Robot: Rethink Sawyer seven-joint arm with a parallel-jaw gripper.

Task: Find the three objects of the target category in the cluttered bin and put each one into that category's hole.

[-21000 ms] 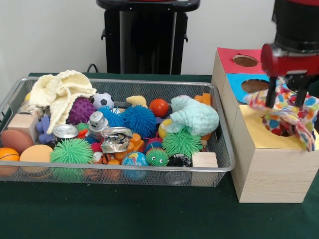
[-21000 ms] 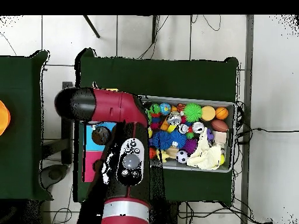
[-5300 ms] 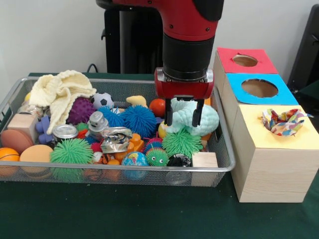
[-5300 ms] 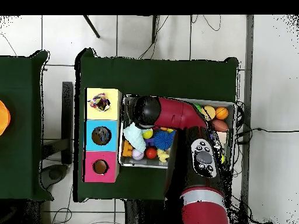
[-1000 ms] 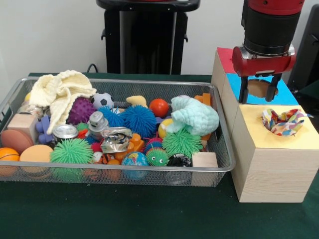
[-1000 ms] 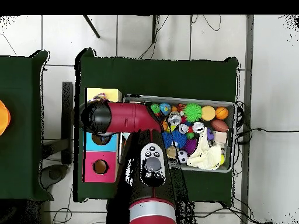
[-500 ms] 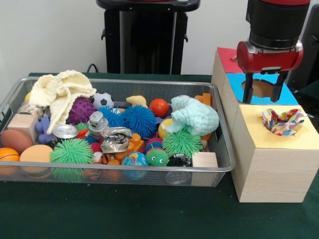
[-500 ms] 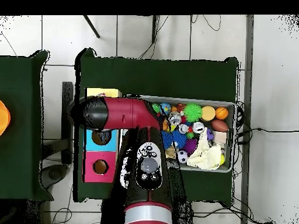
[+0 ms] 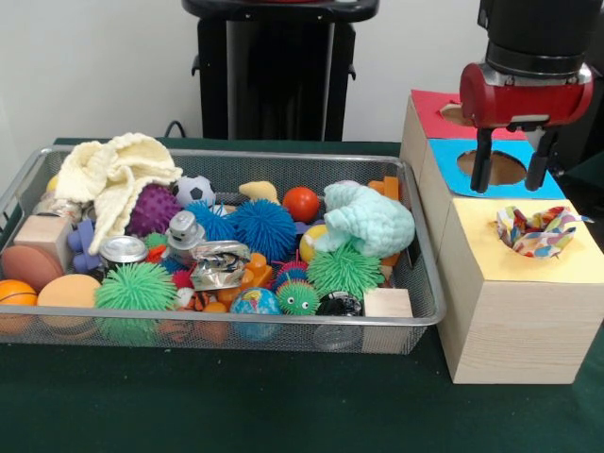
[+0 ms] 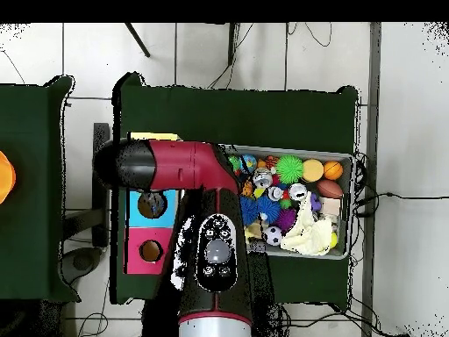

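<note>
You are looking straight down on the dark green desk [image 10: 263, 114], with the wire bin [image 10: 349, 204] lying on it. The red and black arm [image 10: 180, 167] reaches from the picture's bottom edge and bends across the boxes just left of the bin, hiding most of the yellow-topped box [image 10: 154, 137]. Below the arm's elbow you see the blue-topped box [image 10: 149, 204] and the red-topped box [image 10: 147, 253], each with a round hole. Inside the bin, a pale yellow cloth [image 10: 309, 233] lies at the lower right among coloured balls [image 10: 289, 168].

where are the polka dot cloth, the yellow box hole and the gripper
polka dot cloth [image 9: 536, 232], front view, bunched fabric
yellow box hole [image 9: 525, 243], front view, near rim beside the cloth
gripper [image 9: 512, 174], front view, between its fingers
</note>
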